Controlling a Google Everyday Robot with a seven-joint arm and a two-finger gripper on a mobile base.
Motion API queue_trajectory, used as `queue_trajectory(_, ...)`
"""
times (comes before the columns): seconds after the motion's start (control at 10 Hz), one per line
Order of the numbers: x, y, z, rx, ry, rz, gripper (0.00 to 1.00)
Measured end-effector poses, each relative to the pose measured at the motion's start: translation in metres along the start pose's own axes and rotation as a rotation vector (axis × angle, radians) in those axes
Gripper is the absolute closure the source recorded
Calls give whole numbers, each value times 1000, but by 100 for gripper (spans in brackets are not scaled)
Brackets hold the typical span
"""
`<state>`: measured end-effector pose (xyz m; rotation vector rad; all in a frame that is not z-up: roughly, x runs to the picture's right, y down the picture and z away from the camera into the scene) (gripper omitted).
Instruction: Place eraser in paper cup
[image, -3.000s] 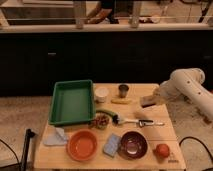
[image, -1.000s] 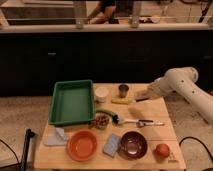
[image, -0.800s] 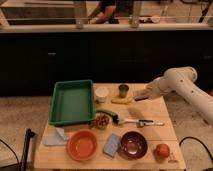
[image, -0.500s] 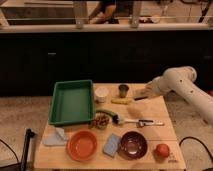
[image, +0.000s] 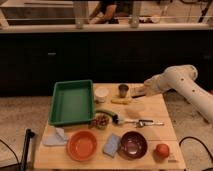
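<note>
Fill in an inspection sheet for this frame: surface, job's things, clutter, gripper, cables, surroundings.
Surface: light wooden table.
Job's things: small white paper cup beside the tray; eraser not made out.
Clutter: green plastic tray, dark grey metal cup, flat yellow strip, orange bowl, dark maroon bowl, blue-grey sponge, orange-red round fruit.
Gripper: gripper raised at the table's back edge, right of the metal cup.
Cables: dark cable on the floor, right.
Surroundings: dark counter front, person behind it.
</note>
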<state>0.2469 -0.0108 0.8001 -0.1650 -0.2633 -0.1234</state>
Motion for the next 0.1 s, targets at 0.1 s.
queue_trajectory(0.1,-5,-5,-5,12,-19,-17,94)
